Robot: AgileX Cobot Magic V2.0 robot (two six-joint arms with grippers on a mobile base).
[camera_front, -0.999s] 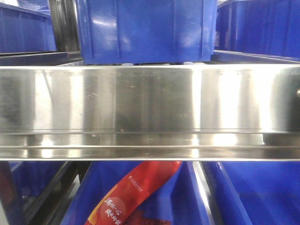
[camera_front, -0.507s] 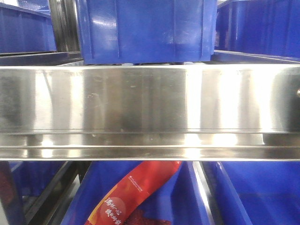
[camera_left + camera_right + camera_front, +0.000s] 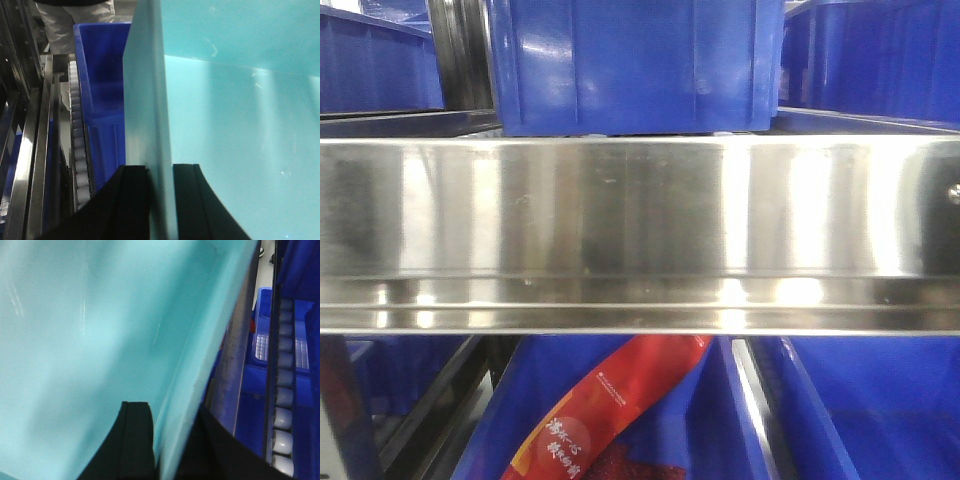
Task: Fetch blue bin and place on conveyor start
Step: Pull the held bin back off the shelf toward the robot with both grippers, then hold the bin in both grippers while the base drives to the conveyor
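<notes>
The pale aqua blue bin [image 3: 240, 125] fills the left wrist view, and its inside fills the right wrist view [image 3: 90, 325]. My left gripper [image 3: 160, 172] is shut on the bin's left wall, one black finger inside and one outside. My right gripper [image 3: 172, 412] is shut on the bin's right wall in the same way. The bin does not show in the front view. The conveyor start is out of view.
A shiny steel shelf rail [image 3: 640, 230] spans the front view, close up. Dark royal-blue crates [image 3: 630, 60] stand above it, and one below holds a red packet [image 3: 610, 410]. Roller tracks [image 3: 77, 145] and blue crates [image 3: 102, 90] flank the bin. A person [image 3: 75, 20] stands behind.
The shelf rail and crates have shifted slightly up in the front view; the camera has moved a little.
</notes>
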